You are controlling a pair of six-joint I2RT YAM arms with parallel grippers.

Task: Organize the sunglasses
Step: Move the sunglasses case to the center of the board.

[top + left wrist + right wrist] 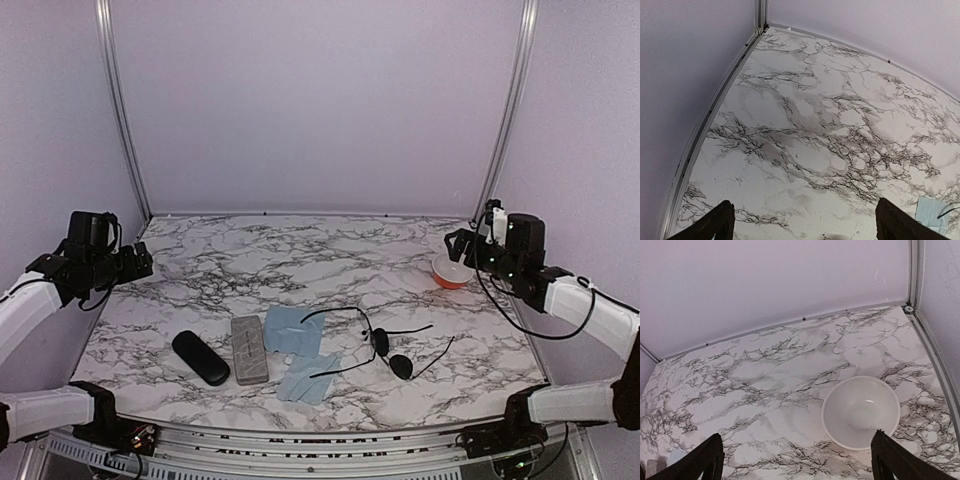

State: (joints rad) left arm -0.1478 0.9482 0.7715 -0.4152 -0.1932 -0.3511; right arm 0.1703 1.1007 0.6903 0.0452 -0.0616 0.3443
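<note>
**A:** Jaws first?

**B:** Left gripper point(807, 222) is spread wide with nothing between, over the bare marble table point(805, 125). Right gripper point(800, 457) is wide too, and empty. An orange-and-white bowl point(840, 410) stands just ahead of it.

**A:** And the sunglasses?

**B:** The sunglasses point(381, 342) lie tangled at the table's front middle (dark lenses, arms splayed). Their thin arms cross onto two blue cloths point(293, 330), well apart from both grippers. A grey case point(249, 349) and a black case point(200, 357) lie left of the cloths.
</note>
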